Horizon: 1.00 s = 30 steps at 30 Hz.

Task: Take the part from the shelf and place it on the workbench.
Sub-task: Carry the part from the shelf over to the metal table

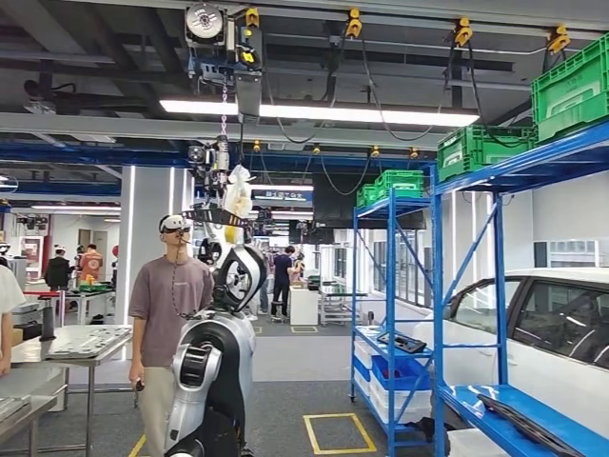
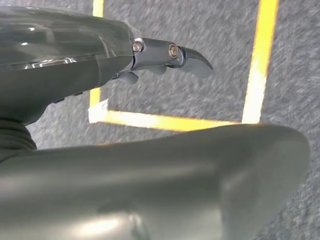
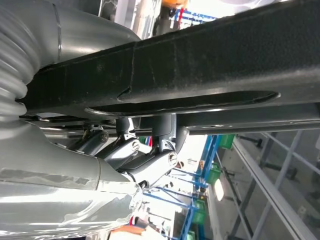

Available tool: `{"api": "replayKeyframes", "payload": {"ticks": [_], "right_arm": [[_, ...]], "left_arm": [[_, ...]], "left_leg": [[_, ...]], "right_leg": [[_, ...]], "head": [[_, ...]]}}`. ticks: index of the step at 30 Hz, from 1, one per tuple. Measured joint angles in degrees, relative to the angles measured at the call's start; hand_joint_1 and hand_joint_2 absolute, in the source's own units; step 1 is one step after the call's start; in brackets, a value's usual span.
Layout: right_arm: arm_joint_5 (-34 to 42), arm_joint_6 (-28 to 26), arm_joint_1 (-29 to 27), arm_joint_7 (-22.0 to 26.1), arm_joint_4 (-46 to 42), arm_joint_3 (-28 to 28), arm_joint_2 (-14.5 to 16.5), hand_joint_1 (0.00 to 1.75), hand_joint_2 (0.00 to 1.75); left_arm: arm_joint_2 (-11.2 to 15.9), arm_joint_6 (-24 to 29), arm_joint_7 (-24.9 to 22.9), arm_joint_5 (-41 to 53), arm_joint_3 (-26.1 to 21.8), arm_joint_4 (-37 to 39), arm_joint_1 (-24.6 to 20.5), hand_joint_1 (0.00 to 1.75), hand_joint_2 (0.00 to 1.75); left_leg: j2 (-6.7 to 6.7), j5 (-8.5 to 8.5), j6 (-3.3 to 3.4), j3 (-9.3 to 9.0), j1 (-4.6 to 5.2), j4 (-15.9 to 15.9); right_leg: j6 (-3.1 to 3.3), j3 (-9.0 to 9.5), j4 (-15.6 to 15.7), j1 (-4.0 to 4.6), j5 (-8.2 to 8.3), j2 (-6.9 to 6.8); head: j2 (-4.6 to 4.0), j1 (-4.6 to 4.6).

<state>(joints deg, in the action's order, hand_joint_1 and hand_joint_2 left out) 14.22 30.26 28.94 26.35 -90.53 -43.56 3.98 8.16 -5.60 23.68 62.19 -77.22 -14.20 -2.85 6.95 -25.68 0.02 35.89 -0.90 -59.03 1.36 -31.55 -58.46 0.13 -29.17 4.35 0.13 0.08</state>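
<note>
Already the right hand [image 3: 143, 155] had its fingers [image 3: 158, 162] clamped on the long black part [image 3: 188, 65], off the shelf [image 1: 502, 286]. Left hand [image 2: 113, 75] hung empty, fingers apart, above the floor [image 2: 226, 60]. Next, likely, a turn toward the counter [image 1: 86, 345].

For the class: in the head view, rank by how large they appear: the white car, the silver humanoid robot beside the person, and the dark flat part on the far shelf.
1. White car, cut off by the frame.
2. Silver humanoid robot, though it stands nearer the camera.
3. Dark flat part, smallest.
</note>
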Motion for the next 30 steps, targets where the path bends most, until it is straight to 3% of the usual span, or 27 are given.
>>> {"api": "replayKeyframes", "payload": {"ticks": [1, 3, 4, 6, 7, 8, 10, 12, 14, 16, 18, 20, 22, 23, 24, 25, 27, 29, 30], "right_arm": [[0.09, 0.12, 0.05, -0.04, -0.01, 0.0, 0.23, 1.75, 1.75], [0.22, 0.37, 0.11, -0.1, -0.02, -0.02, 0.75, 1.75, 1.75], [0.23, 0.49, 0.11, -0.19, 0.02, -0.03, 0.93, 1.75, 1.75], [0.23, 0.64, 0.02, -0.34, 0.12, -0.05, 1.04, 1.75, 1.75], [0.21, 0.68, -0.04, -0.41, 0.16, -0.07, 1.04, 1.75, 1.75], [0.19, 0.7, -0.08, -0.43, 0.19, -0.07, 1.04, 1.75, 1.75], [0.14, 0.7, -0.08, -0.43, 0.17, -0.05, 1.04, 1.75, 1.75], [0.01, 0.61, -0.04, -0.43, 0.02, 0.02, 1.02, 1.75, 1.75], [-0.32, 0.38, 0.0, -0.42, -0.27, 0.27, 0.97, 1.75, 1.75], [-0.66, 0.08, 0.02, -0.36, -0.63, 0.67, 0.92, 1.75, 1.75], [-0.87, -0.16, 0.01, -0.2, -1.2, 1.12, 0.81, 1.75, 1.75], [-1.1, -0.26, -0.11, -0.03, -1.75, 1.58, 0.49, 1.75, 1.75], [-1.6, -0.36, -0.46, 0.02, -2.06, 1.97, 0.03, 1.75, 1.75], [-1.86, -0.42, -0.67, 0.02, -2.2, 2.12, -0.18, 1.75, 1.75], [-2.09, -0.49, -0.81, 0.01, -2.39, 2.25, -0.38, 1.75, 1.75], [-2.22, -0.54, -0.87, 0.01, -2.62, 2.37, -0.54, 1.75, 1.75], [-2.41, -0.61, -0.86, 0.03, -3.12, 2.65, -0.82, 1.75, 1.75], [-2.62, -0.68, -0.86, 0.03, -3.5, 2.95, -1.11, 1.75, 1.75], [-2.75, -0.75, -0.88, 0.01, -3.64, 3.05, -1.21, 1.75, 1.75]], "left_arm": [[-0.06, -0.02, -0.05, -0.02, -0.08, -0.01, 0.19, 0.0, 1.75], [-0.05, -0.02, -0.11, -0.03, -0.27, -0.07, 0.3, 0.0, 1.75], [-0.03, -0.02, -0.12, -0.03, -0.36, -0.12, 0.18, 0.0, 1.75], [0.0, -0.19, -0.1, -0.01, -0.46, -0.16, -0.15, 0.0, 1.75], [-0.01, -0.3, -0.08, 0.02, -0.49, -0.18, -0.15, 0.0, 1.75], [-0.01, -0.4, -0.03, 0.05, -0.52, -0.18, -0.06, 0.0, 1.75], [0.07, -0.45, 0.12, 0.08, -0.58, -0.25, 0.17, 0.0, 1.75], [0.13, -0.48, 0.34, 0.13, -0.63, -0.31, 0.03, 0.0, 1.75], [0.07, -0.5, 0.55, 0.23, -0.66, -0.31, -0.13, 0.0, 1.75], [-0.01, -0.5, 0.71, 0.3, -0.73, -0.31, 0.11, 0.0, 1.75], [-0.04, -0.49, 0.85, 0.33, -0.8, -0.31, 0.25, 0.0, 1.75], [-0.08, -0.44, 0.97, 0.35, -0.81, -0.31, -0.07, 0.0, 1.75], [-0.23, -0.34, 1.07, 0.38, -0.83, -0.31, -0.36, 0.0, 1.75], [-0.32, -0.28, 1.09, 0.4, -0.84, -0.31, -0.39, 0.0, 1.75], [-0.39, -0.21, 1.11, 0.4, -0.85, -0.31, -0.37, 0.0, 1.75], [-0.45, -0.13, 1.12, 0.4, -0.86, -0.31, -0.35, 0.0, 1.75], [-0.81, 0.02, 1.13, 0.4, -0.87, -0.3, -0.46, 0.0, 1.75], [-1.19, 0.1, 1.16, 0.36, -0.89, -0.3, -0.63, 0.0, 1.75], [-1.32, 0.11, 1.19, 0.31, -0.91, -0.31, -0.62, 0.0, 1.75]], "left_leg": [[-0.19, -0.04, -0.29, 0.21, 0.01, -0.08], [-2.51, -1.69, -0.77, 1.31, 0.18, -2.2], [-4.21, -3.46, -1.0, 2.52, 0.15, -4.98], [-5.85, -6.94, -1.61, 5.68, -0.17, -12.22], [-6.17, -7.67, -1.9, 6.6, -0.41, -14.65], [-6.39, -7.35, -2.14, 6.51, -0.64, -15.03], [-7.44, -4.21, -2.5, 3.12, -0.94, -9.43], [-9.68, -1.93, -2.36, -0.69, -0.63, -2.38], [-10.52, -1.73, -1.56, -1.66, -0.2, 0.01], [-9.4, -1.54, -0.63, -1.44, -0.17, 0.06], [-8.38, -1.3, 0.11, -1.32, -0.27, 0.16], [-7.22, -1.08, 0.64, -1.13, -0.26, 0.19], [-5.8, -0.95, 0.9, -0.97, -0.04, 0.18], [-5.04, -0.91, 0.97, -0.96, 0.09, 0.17], [-4.27, -0.88, 1.01, -0.99, 0.24, 0.16], [-3.5, -0.86, 1.04, -1.05, 0.37, 0.16], [-2.08, -0.75, 0.99, -0.95, 0.42, 0.13], [-0.75, -0.47, 0.64, -0.49, 0.11, 0.13], [-0.02, -0.26, 0.32, -0.26, 0.0, 0.19]], "right_leg": [[0.05, 0.07, 0.35, -0.07, 0.14, -0.73], [0.29, 0.23, 1.06, -0.39, 0.58, -2.26], [0.37, 0.25, 1.23, -0.47, 0.7, -3.15], [0.42, 0.16, 1.25, -0.49, 0.72, -4.97], [0.38, 0.12, 1.24, -0.49, 0.69, -5.86], [0.31, 0.11, 1.21, -0.5, 0.65, -6.64], [-0.05, 0.21, 1.05, -0.59, 0.42, -8.0], [-0.76, 0.3, 0.72, -0.41, 0.01, -9.19], [-1.45, 0.42, 0.56, -0.09, -0.25, -10.27], [-2.04, 0.66, 0.59, -0.22, -0.47, -10.8], [-2.55, 0.02, -1.35, -0.53, -2.23, -8.57], [-2.65, -2.82, -7.82, -0.64, -5.95, -5.62], [-2.45, -6.19, -14.92, -0.56, -8.5, -4.75], [-2.27, -6.84, -16.07, -0.48, -8.24, -4.6], [-2.0, -6.41, -14.82, -0.38, -6.85, -4.38], [-1.59, -5.06, -11.58, -0.26, -4.66, -3.81], [-0.52, -1.93, -3.89, -0.1, -0.75, -0.73], [-0.14, -0.5, -0.15, 0.02, 0.41, 1.3], [-0.23, -0.36, 0.24, 0.06, 0.41, 0.98]], "head": [[0.0, -0.01], [0.0, 0.01], [0.0, 0.02], [0.0, 0.03], [0.0, 0.04], [0.0, 0.05], [0.0, 0.06], [0.0, 0.07], [0.0, 0.08], [0.0, 0.09], [0.0, 0.08], [0.0, 0.08], [0.0, 0.08], [0.0, 0.08], [0.0, 0.08], [0.0, 0.08], [0.0, 0.11], [0.0, 0.16], [0.0, 0.18]]}}
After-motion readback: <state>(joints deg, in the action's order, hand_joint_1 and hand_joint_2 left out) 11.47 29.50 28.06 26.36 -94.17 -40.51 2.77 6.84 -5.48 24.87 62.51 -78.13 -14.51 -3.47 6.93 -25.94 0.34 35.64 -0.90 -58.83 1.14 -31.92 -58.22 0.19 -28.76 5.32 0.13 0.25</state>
